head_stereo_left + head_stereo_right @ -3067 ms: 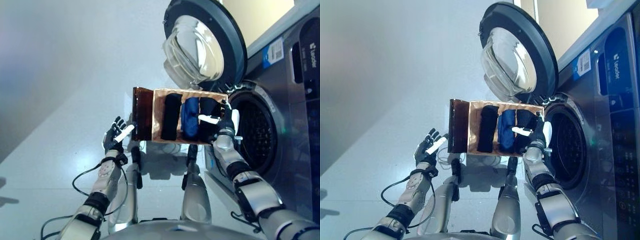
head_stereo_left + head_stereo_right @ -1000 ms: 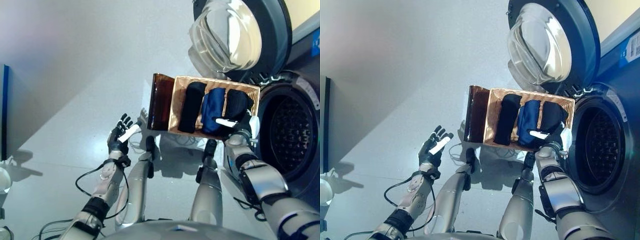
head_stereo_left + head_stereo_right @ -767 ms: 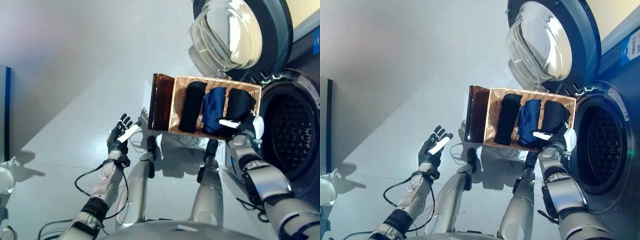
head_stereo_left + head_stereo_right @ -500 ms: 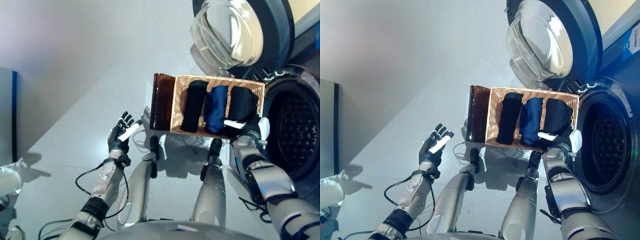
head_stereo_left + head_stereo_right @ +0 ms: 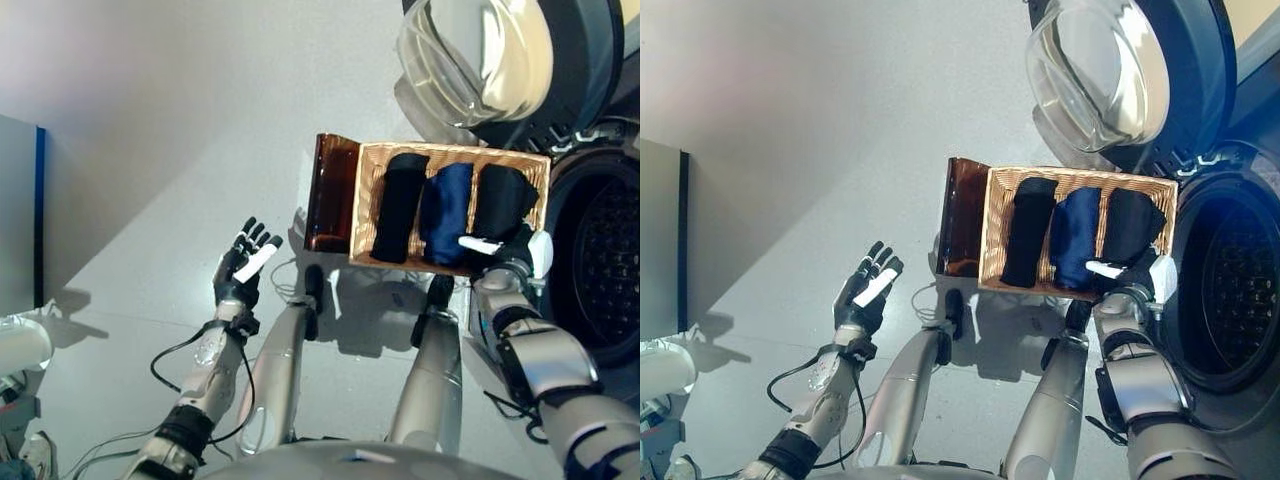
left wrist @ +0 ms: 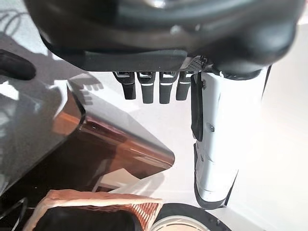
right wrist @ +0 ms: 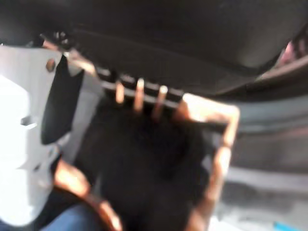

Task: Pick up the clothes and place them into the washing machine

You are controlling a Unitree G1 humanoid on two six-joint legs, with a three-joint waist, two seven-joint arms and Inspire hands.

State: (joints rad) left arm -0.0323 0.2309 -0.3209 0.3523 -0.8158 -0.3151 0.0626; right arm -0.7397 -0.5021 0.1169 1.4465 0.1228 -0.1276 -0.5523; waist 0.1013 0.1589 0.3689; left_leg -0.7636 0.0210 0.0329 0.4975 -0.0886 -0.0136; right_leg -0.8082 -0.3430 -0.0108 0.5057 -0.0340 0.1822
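Observation:
A shallow wicker basket [image 5: 364, 205] with a dark brown panel at its left end is before the washing machine's open drum [image 5: 605, 260]. In it lie a black roll [image 5: 400, 205], a blue cloth [image 5: 445, 212] and another black cloth [image 5: 503, 205]. My right hand [image 5: 508, 258] is at the basket's near right corner, its white-covered thumb over the right black cloth; in the right wrist view its fingers [image 7: 139, 94] reach straight over that black cloth [image 7: 144, 168]. My left hand [image 5: 243, 268] is open, palm facing inward, above the floor left of the basket; its fingers [image 6: 151, 86] are straight.
The machine's round glass door [image 5: 510, 60] stands open above the basket. A grey panel with a blue edge [image 5: 20, 220] stands at the far left, with a white object [image 5: 20, 345] below it. Grey floor lies between the panel and the basket.
The whole picture has shifted, so the camera moved. My left hand is farther from the basket, and my right hand is closer to the basket's near edge; the clothes lie as before.

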